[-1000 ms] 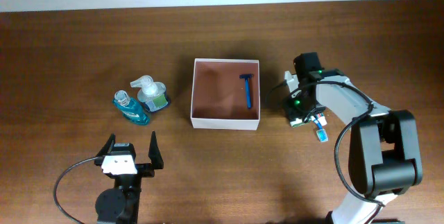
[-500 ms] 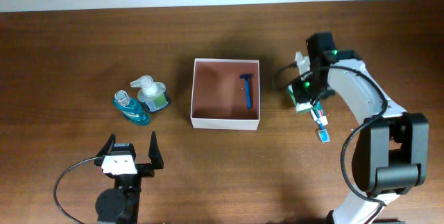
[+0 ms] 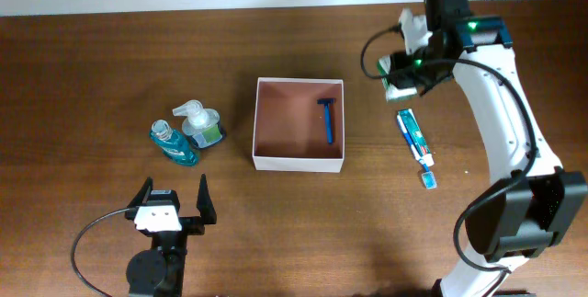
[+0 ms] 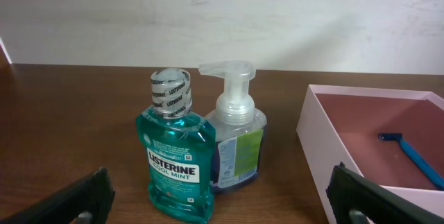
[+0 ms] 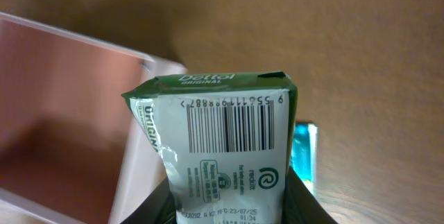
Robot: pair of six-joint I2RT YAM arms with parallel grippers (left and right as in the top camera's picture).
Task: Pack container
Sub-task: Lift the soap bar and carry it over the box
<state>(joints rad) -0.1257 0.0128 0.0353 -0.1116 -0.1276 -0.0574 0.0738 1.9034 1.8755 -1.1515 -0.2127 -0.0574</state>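
Observation:
The container (image 3: 298, 162), a shallow white box with a reddish-brown inside, sits mid-table with a blue razor (image 3: 327, 120) lying in it. My right gripper (image 3: 404, 67) hangs to the right of the box's far corner, shut on a green-and-white Dettol soap pack (image 5: 222, 137). In the right wrist view the pack juts out between the jaws, barcode side up, with the container wall (image 5: 142, 154) below on the left. My left gripper (image 3: 172, 203) stands open near the front edge, short of a teal Listerine bottle (image 4: 175, 165) and a pump soap bottle (image 4: 237, 141).
A toothpaste tube (image 3: 414, 137) lies on the table right of the box, under the right arm, with a small blue-and-white piece (image 3: 427, 179) just in front of it. The two bottles (image 3: 186, 133) stand together left of the box.
The right gripper has closed on the soap pack and lifted it from beside the toothpaste toward the table's back, uncovering the tube. The left arm has not moved.

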